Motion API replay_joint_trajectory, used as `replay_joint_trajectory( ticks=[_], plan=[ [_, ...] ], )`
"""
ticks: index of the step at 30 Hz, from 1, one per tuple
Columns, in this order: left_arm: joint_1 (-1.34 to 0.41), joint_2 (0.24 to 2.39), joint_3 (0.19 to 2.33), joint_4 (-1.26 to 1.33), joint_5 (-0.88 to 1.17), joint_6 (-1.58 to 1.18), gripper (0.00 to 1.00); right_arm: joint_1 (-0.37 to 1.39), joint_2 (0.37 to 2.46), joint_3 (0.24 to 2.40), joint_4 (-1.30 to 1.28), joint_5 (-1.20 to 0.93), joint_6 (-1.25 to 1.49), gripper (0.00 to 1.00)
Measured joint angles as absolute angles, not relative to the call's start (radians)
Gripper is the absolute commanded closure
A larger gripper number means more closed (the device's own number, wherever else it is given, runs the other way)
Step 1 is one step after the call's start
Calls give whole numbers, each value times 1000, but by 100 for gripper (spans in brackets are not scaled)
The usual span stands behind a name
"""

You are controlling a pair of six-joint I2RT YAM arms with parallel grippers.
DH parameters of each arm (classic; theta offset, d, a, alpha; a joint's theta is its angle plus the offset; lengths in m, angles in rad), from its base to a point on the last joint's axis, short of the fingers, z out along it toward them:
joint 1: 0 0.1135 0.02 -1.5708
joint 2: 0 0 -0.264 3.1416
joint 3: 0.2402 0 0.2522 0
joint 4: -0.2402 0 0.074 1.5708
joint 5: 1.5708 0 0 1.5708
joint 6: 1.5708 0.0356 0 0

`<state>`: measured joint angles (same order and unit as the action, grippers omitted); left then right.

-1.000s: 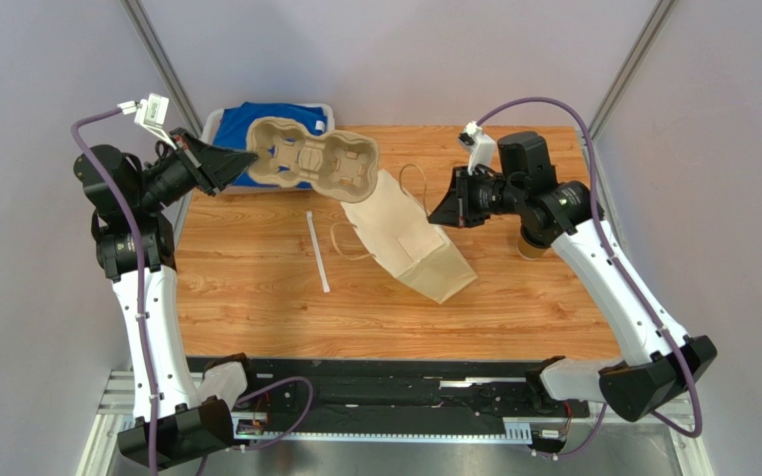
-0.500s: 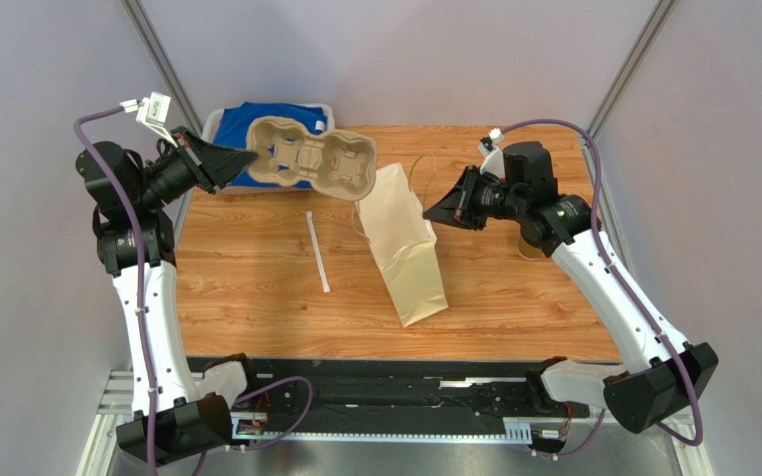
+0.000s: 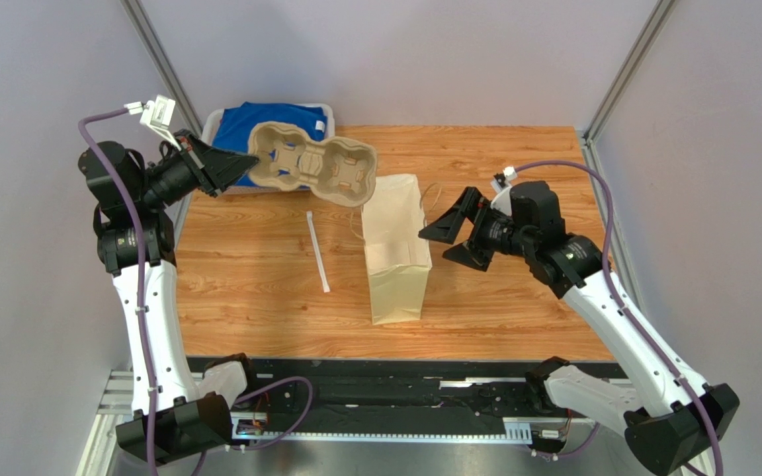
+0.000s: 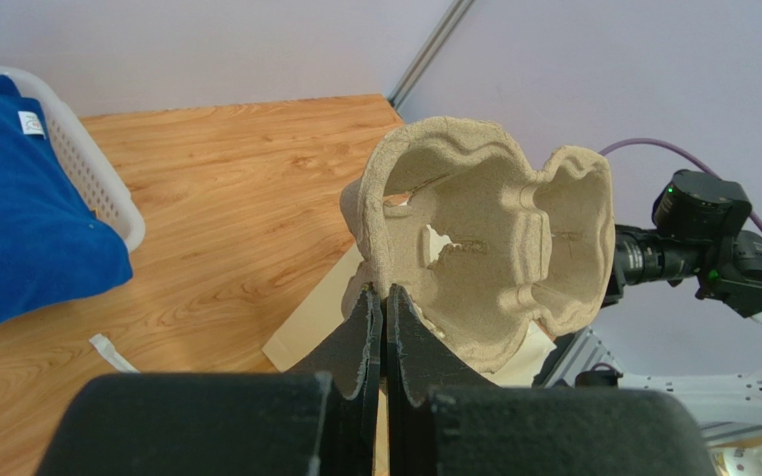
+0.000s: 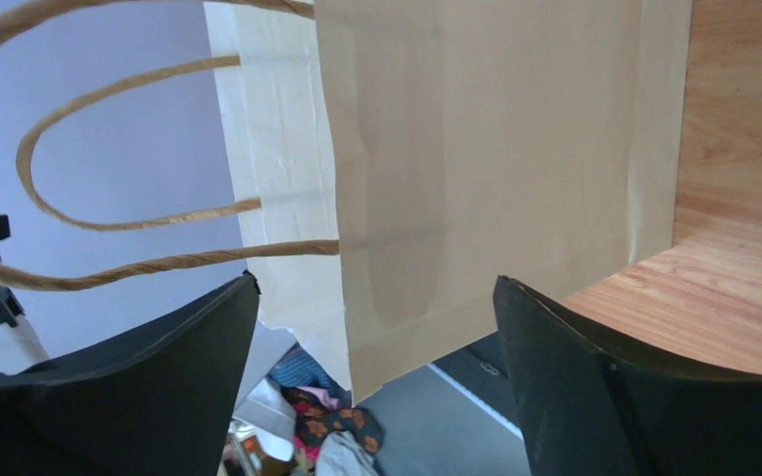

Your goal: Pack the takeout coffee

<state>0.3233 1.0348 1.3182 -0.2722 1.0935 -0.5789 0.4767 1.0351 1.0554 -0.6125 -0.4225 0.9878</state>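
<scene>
My left gripper (image 3: 251,159) is shut on the rim of the grey-brown pulp cup tray (image 3: 310,164), holding it in the air over the table's back left; in the left wrist view the closed left gripper (image 4: 385,290) pinches the tray (image 4: 494,248) at its edge. The cream paper bag (image 3: 395,248) stands upright at mid-table. My right gripper (image 3: 435,245) is open just right of the bag's upper side. In the right wrist view the right gripper (image 5: 375,281) faces the bag (image 5: 474,149) and its twine handles (image 5: 127,223) with nothing between its fingers. The takeout coffee is hidden.
A thin white straw (image 3: 317,253) lies on the wood left of the bag, also seen as the straw (image 4: 107,349) in the left wrist view. A white basket (image 3: 214,124) holding a blue cloth (image 3: 276,119) sits at the back left corner.
The bag has swung from being held at a slant by my right gripper to standing upright. My right gripper has opened, let go of the bag and moved toward the near side. The left arm holds still.
</scene>
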Motion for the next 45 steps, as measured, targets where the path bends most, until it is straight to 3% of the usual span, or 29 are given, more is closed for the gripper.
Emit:
replay_joint_trajectory(
  ticks=[7,12,19,23,33,39,45],
  plan=[
    [323,1038,1322,-288,1098,-550,100,464,994,1204,-684,-434,703,0],
    [319,1064,1390,-352,1101,-484,100,411,1031,1461,-698,-475,345,0],
    [237,1104,1575,-513,1068,-283,100,354,1302,1849,-653,-613,29,0],
    [197,1093,1636,-562,1054,-193,100,340,1594,2106,-714,-710,-82,6],
    [159,1051,1629,-572,1035,-165,100,344,1958,2335,-1000,-845,-395,9],
    [159,1049,1614,-565,1016,-175,100,390,1965,2307,-1170,-847,-650,11],
    [159,1078,1612,-565,1015,-179,100,418,1966,2271,-1209,-810,-735,14]
  ],
)
